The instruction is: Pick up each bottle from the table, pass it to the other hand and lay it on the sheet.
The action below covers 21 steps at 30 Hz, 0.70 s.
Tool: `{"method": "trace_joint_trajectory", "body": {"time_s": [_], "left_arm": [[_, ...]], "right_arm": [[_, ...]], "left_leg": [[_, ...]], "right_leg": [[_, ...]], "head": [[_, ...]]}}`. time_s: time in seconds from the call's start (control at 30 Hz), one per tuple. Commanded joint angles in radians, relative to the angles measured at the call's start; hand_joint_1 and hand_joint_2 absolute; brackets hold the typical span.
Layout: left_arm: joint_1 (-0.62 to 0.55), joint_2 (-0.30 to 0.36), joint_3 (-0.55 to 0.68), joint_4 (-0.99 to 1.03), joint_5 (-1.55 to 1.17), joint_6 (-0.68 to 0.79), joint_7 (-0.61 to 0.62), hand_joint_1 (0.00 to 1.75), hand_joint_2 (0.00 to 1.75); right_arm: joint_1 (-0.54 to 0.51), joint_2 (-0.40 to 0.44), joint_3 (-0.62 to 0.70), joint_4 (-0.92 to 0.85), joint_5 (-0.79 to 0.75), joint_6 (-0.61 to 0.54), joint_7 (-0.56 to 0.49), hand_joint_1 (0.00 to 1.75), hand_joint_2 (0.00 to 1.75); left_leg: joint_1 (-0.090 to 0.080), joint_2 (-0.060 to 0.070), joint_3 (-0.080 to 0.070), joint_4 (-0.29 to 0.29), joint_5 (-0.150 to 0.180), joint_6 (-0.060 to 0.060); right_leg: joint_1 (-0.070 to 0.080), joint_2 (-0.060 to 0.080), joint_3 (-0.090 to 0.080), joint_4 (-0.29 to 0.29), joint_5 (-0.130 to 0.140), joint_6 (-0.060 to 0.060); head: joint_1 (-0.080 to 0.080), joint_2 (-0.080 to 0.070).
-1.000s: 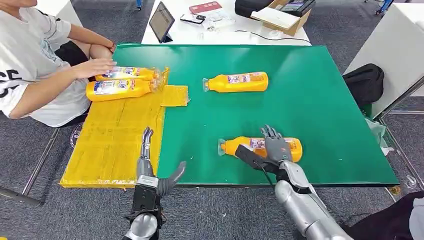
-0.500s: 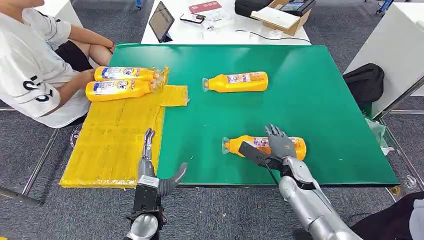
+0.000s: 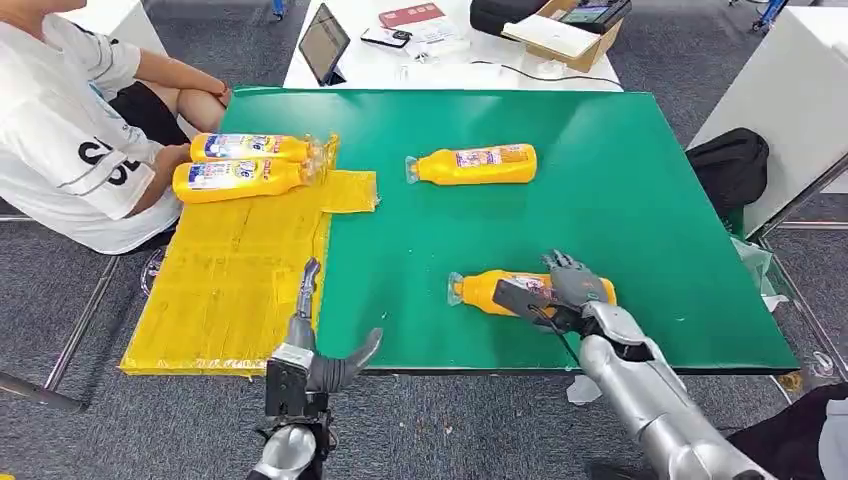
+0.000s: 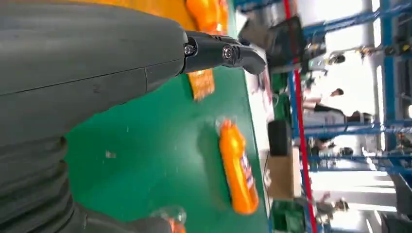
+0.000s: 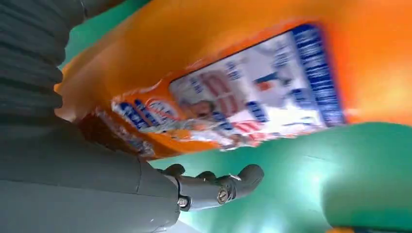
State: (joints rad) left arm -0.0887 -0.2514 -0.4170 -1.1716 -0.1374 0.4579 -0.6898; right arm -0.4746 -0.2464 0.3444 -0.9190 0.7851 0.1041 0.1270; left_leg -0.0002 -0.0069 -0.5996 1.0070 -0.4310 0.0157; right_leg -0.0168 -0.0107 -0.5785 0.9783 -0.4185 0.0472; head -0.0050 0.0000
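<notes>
I have the right hand [image 3: 560, 290] on the near bottle [image 3: 478, 291], which lies on its side on the green table [image 3: 650, 200] close to the front edge. The fingers reach over the body at the label and the thumb comes from my side — but I cannot tell if they are really closed around it or only resting on top. In the right wrist view the label [image 5: 243, 107] is very near and blurred, and the fingers stand below the bottle with green surface between, so I judge that the grasp is not yet firm.

The left hand [image 3: 315, 345] holds nothing. Its fingers are spread, one pointing up, and it hangs at the front edge of the table, just beside the yellow sheet [image 3: 230, 290].

Two bottles [image 3: 240, 165] already lie at the far end of the sheet near a seated person [image 3: 70, 130]. A fourth bottle [image 3: 475, 163] waits on the green further back.

The risks I see:
- The bottle is round and smooth — if I lift with the fingers loose, it may roll out and go over the near edge.
- The grip sits toward the base, so the cap end may sag.
- In the hand-over the left hand must close before I release.
</notes>
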Motion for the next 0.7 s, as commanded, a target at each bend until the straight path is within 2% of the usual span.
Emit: {"method": "trace_joint_trajectory", "body": {"time_s": [0.03, 0.1, 0.13, 0.17, 0.2, 0.23, 0.27, 0.3, 0.33, 0.4, 0.43, 0.6, 0.7], "left_arm": [[-0.059, -0.016, 0.014, 0.134, 0.042, -0.048, 0.006, 0.00, 1.75], [-0.062, -0.017, 0.011, 0.139, 0.050, -0.050, 0.003, 0.00, 1.75], [-0.063, -0.017, 0.008, 0.140, 0.051, -0.049, 0.002, 0.00, 1.75], [-0.066, -0.017, 0.006, 0.143, 0.054, -0.050, 0.003, 0.00, 1.75], [-0.067, -0.017, 0.006, 0.146, 0.057, -0.049, 0.003, 0.00, 1.75], [-0.068, -0.017, 0.004, 0.149, 0.059, -0.051, 0.003, 0.00, 1.75], [-0.069, -0.017, 0.004, 0.152, 0.060, -0.049, 0.003, 0.00, 1.75], [-0.069, -0.017, 0.002, 0.154, 0.061, -0.050, 0.003, 0.00, 1.75], [-0.068, -0.018, 0.002, 0.155, 0.064, -0.049, 0.002, 0.00, 1.75], [-0.065, -0.018, 0.000, 0.153, 0.064, -0.045, 0.001, 0.00, 1.75], [-0.063, -0.017, -0.001, 0.149, 0.063, -0.039, 0.001, 0.00, 1.75], [-0.059, -0.014, -0.002, 0.142, 0.064, -0.035, 0.003, 0.00, 1.75], [-0.053, -0.012, 0.001, 0.131, 0.061, -0.025, 0.005, 0.00, 1.75]], "right_arm": [[0.028, -0.089, 0.100, 0.157, -0.020, 0.050, 0.023, 0.00, 1.75], [0.027, -0.089, 0.106, 0.169, -0.022, 0.054, 0.028, 0.03, 1.75], [0.025, -0.086, 0.110, 0.176, -0.026, 0.061, 0.026, 0.14, 1.75], [0.023, -0.086, 0.115, 0.180, -0.030, 0.063, 0.023, 0.45, 1.75], [0.023, -0.084, 0.117, 0.183, -0.036, 0.062, 0.019, 0.99, 1.75], [0.024, -0.083, 0.121, 0.185, -0.040, 0.064, 0.015, 1.27, 1.75], [0.027, -0.079, 0.119, 0.186, -0.048, 0.064, 0.010, 1.26, 1.75], [0.030, -0.076, 0.119, 0.186, -0.054, 0.064, 0.006, 1.38, 1.75], [0.032, -0.073, 0.122, 0.186, -0.057, 0.058, 0.002, 1.40, 1.75], [0.037, -0.057, 0.112, 0.188, -0.072, 0.040, -0.007, 1.69, 1.75], [0.036, -0.044, 0.110, 0.192, -0.072, 0.019, -0.011, 1.75, 1.75], [0.037, -0.020, 0.095, 0.189, -0.085, -0.005, -0.019, 1.75, 1.75], [0.049, 0.008, 0.055, 0.166, -0.119, -0.062, -0.047, 1.75, 1.75]], "left_leg": [[0.001, -0.004, 0.005, -0.002, 0.000, -0.001], [0.001, -0.005, 0.005, -0.002, 0.000, 0.000], [0.001, -0.004, 0.006, -0.002, 0.000, 0.000], [0.002, -0.005, 0.006, -0.002, 0.000, 0.000], [0.001, -0.004, 0.007, -0.002, 0.000, 0.001], [0.001, -0.004, 0.008, -0.002, 0.000, 0.001], [0.002, -0.003, 0.009, -0.002, 0.000, 0.001], [0.002, -0.003, 0.009, -0.002, 0.000, 0.001], [0.002, -0.003, 0.009, -0.002, 0.000, 0.001], [0.002, -0.003, 0.010, -0.002, -0.001, 0.001], [0.002, -0.004, 0.010, -0.003, 0.000, 0.001], [0.002, -0.001, 0.013, -0.002, -0.001, 0.001], [0.002, 0.000, 0.013, -0.003, -0.001, 0.001]], "right_leg": [[0.001, -0.004, 0.007, -0.004, 0.000, -0.002], [0.002, -0.005, 0.008, -0.004, 0.000, -0.002], [0.001, -0.004, 0.007, -0.004, 0.000, -0.001], [0.002, -0.005, 0.009, -0.005, 0.000, -0.002], [0.001, -0.003, 0.008, -0.004, 0.000, -0.001], [0.002, -0.003, 0.010, -0.005, 0.000, -0.002], [0.002, -0.003, 0.010, -0.005, 0.000, -0.001], [0.002, -0.002, 0.010, -0.005, 0.001, -0.002], [0.002, -0.002, 0.010, -0.005, 0.001, -0.002], [0.002, -0.003, 0.011, -0.005, 0.000, -0.002], [0.002, -0.003, 0.012, -0.006, 0.001, -0.002], [0.002, -0.001, 0.014, -0.006, 0.000, -0.002], [0.003, 0.000, 0.014, -0.006, 0.001, -0.002]], "head": [[0.000, 0.000], [0.000, 0.000], [0.000, 0.000], [0.000, 0.000], [0.000, 0.000], [0.000, 0.000], [0.000, 0.000], [0.000, 0.000], [0.000, 0.000], [0.000, 0.000], [0.000, 0.000], [0.000, 0.000], [0.000, 0.000]]}}
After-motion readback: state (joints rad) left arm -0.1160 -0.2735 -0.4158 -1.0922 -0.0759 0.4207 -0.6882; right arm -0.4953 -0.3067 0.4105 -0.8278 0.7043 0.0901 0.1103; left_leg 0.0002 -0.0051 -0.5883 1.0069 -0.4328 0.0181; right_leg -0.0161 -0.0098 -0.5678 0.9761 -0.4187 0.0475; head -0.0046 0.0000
